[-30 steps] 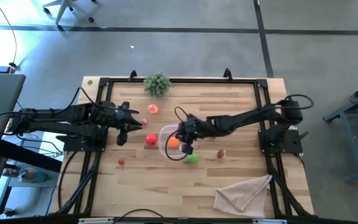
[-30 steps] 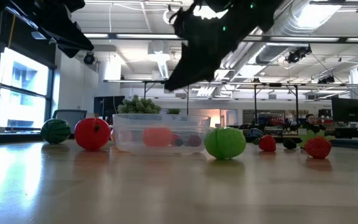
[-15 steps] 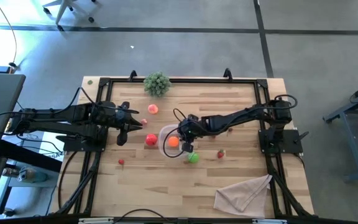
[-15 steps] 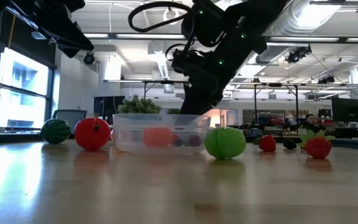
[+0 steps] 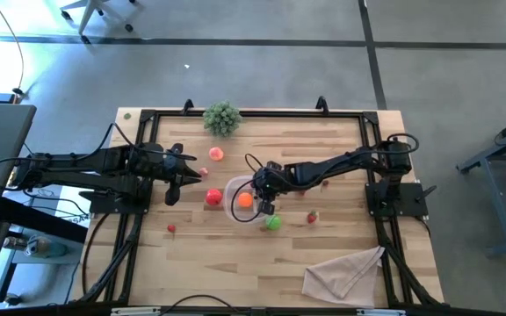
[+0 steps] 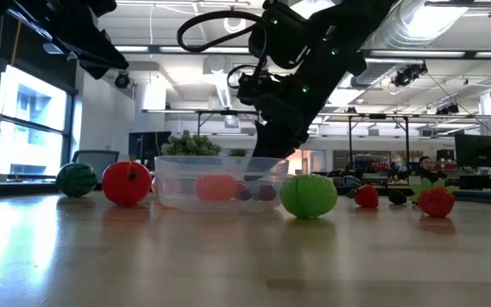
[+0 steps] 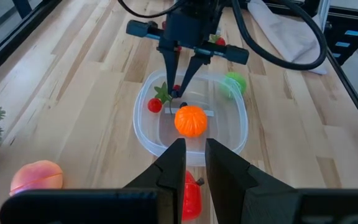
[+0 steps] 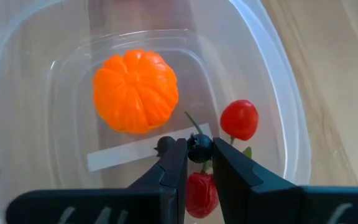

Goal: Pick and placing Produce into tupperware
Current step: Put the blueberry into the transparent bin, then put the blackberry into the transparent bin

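The clear tupperware (image 5: 232, 191) sits mid-table and holds an orange fruit (image 8: 135, 90), a small red round fruit with a green stem (image 8: 239, 119) and a red piece (image 8: 201, 193). My right gripper (image 8: 199, 157) reaches down into it (image 7: 179, 93), shut on a small dark berry. A green ball (image 5: 272, 223) rests on the table against the tupperware's near side. A red tomato (image 5: 212, 197) lies by its left side. My left gripper (image 7: 190, 163) hovers left of the tupperware, open by a narrow gap and empty. My right gripper pinches the small dark berry (image 8: 199, 149) between its two fingertips, coming from above and pointing down into the tupperware. The berry sits low inside the container, beside the orange fruit. I cannot tell whether it touches the container's floor.
A peach (image 5: 215, 154), a small red piece (image 5: 204, 172), another (image 5: 172, 229) and a strawberry (image 5: 312, 217) lie scattered on the wood. A grey-green plant sprig (image 5: 222, 117) stands at the far edge, and a beige cloth (image 5: 345, 272) lies at the near right.
My right gripper has come down from above the tupperware until its fingertips reach inside it; for the last half second it has hardly moved.
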Available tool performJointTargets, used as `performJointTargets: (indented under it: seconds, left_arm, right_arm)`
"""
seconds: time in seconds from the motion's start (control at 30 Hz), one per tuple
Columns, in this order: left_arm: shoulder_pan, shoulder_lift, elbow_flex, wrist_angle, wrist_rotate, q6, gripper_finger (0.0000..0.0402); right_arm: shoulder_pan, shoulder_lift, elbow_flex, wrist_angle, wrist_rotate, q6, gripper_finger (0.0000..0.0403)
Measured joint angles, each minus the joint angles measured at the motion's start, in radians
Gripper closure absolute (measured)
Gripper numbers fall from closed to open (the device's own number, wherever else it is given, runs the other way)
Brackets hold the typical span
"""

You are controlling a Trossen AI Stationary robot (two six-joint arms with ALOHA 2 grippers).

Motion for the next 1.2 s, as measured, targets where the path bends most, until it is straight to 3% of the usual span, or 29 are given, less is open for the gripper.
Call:
performJointTargets:
  seconds: [0.43, 0.73, 0.97, 1.2]
  left_arm:
    - [0.0, 0.0, 0.0, 0.0, 0.0, 0.0, 0.035]
    - [0.0, 0.0, 0.0, 0.0, 0.0, 0.0, 0.035]
    - [0.0, 0.0, 0.0, 0.0, 0.0, 0.0, 0.035]
    - [0.0, 0.0, 0.0, 0.0, 0.0, 0.0, 0.035]
  right_arm:
    - [0.0, 0.0, 0.0, -0.006, 0.0, -0.002, 0.035]
    - [0.0, 0.0, 0.0, -0.006, 0.028, -0.002, 0.0304]
    - [0.0, 0.0, 0.0, -0.001, 0.031, -0.022, 0.03]
    - [0.011, -0.003, 0.133, -0.217, 0.064, -0.042, 0.03]
